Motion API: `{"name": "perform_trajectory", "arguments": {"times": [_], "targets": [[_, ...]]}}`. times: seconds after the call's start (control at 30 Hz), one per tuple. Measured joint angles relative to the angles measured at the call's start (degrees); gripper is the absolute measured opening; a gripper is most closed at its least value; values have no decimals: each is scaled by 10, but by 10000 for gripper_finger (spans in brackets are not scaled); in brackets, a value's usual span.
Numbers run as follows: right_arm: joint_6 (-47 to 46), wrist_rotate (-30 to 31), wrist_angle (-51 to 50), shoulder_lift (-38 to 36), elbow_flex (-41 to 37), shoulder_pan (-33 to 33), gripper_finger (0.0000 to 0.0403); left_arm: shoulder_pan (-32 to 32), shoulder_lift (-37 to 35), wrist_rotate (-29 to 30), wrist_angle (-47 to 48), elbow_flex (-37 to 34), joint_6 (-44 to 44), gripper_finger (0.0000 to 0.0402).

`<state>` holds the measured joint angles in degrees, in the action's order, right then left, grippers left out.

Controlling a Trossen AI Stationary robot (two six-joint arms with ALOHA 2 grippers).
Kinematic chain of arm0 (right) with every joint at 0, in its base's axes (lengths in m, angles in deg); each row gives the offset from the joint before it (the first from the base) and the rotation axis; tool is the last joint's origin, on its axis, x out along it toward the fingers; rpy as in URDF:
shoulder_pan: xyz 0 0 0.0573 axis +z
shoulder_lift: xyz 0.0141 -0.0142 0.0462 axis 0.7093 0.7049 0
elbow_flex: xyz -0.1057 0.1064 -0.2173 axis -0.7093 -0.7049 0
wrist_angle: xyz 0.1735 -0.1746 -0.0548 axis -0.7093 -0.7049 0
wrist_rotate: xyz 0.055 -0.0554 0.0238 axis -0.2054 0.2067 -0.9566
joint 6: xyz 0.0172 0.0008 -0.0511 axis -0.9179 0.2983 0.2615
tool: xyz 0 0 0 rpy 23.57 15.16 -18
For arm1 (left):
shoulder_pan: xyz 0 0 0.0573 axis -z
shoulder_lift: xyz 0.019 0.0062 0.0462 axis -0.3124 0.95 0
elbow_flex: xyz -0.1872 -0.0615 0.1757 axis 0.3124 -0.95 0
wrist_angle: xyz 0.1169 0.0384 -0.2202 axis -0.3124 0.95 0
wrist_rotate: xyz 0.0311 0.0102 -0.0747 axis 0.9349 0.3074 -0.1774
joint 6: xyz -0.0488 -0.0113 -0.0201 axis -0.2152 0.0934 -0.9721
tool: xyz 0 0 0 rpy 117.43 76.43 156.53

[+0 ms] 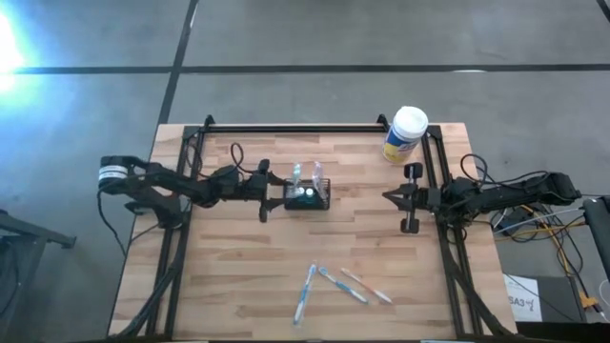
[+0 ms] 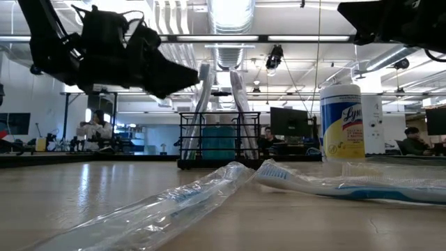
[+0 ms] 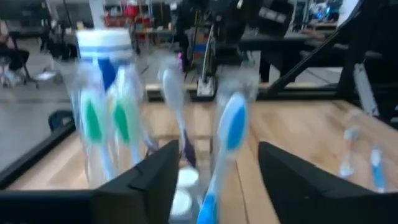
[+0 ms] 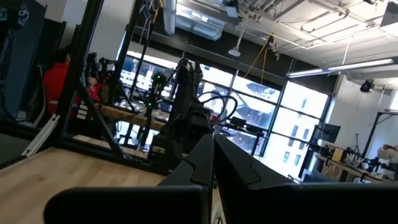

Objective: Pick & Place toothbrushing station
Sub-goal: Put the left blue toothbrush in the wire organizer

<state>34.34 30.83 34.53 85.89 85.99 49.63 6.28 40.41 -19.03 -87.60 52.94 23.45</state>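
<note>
— Near the middle of the table (image 1: 238, 286), what stands there?
— The toothbrushing station (image 1: 308, 196), a small black wire-mesh caddy. It sits upright on the wood with wrapped toothbrushes (image 1: 295, 174) standing in it, and something teal shows inside.

— Where is the left gripper (image 1: 264, 191)?
— Just to the left of the caddy, reaching in from the left edge. In the left wrist view its fingers (image 3: 152, 180) stand apart, one on each side of the brushes, with a blue-headed brush (image 3: 229, 127) between them. They clasp nothing.

— And the right gripper (image 1: 411, 197)?
— Well apart from the caddy, at the right side of the table. Its jaws are pressed together and empty.

— What else is on the table?
— A yellow canister (image 1: 404, 134) with a white lid at the far right corner, and three loose toothbrushes (image 1: 335, 285) lying flat near the front edge. In the low view one of them lies in a clear wrapper (image 2: 164, 209) closest to the camera.

— Anything beyond the table?
— People (image 2: 94, 127) sit at desks in the room behind.
</note>
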Motion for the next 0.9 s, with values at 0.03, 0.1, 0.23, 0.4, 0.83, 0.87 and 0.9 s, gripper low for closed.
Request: {"name": "perform_trajectory", "arguments": {"times": [0.03, 0.1, 0.23, 0.4, 0.83, 0.87, 0.9], "targets": [[-1, 0, 0, 0, 0, 0, 8, 0, -10, -2, 0, 0, 1, 234], [-4, 0, -4, 0, 0, 0, 8, 0, -33, -9, 1, 0, -3, 258], [-4, 0, -5, 1, 0, 0, 8, 0, -94, -38, 35, 0, -11, 292], [-7, 0, -8, 1, -2, 0, 8, 0, -212, -76, 145, 1, -40, 308], [-69, 49, -78, -1, -2, 0, 8, 1, -503, -56, 702, 94, -82, 222], [-74, 55, -77, -1, 0, 0, 8, 1, -504, -43, 755, 106, -82, 199], [-79, 58, -77, -1, 1, 0, 8, 2, -504, -34, 804, 117, -83, 174]]}}
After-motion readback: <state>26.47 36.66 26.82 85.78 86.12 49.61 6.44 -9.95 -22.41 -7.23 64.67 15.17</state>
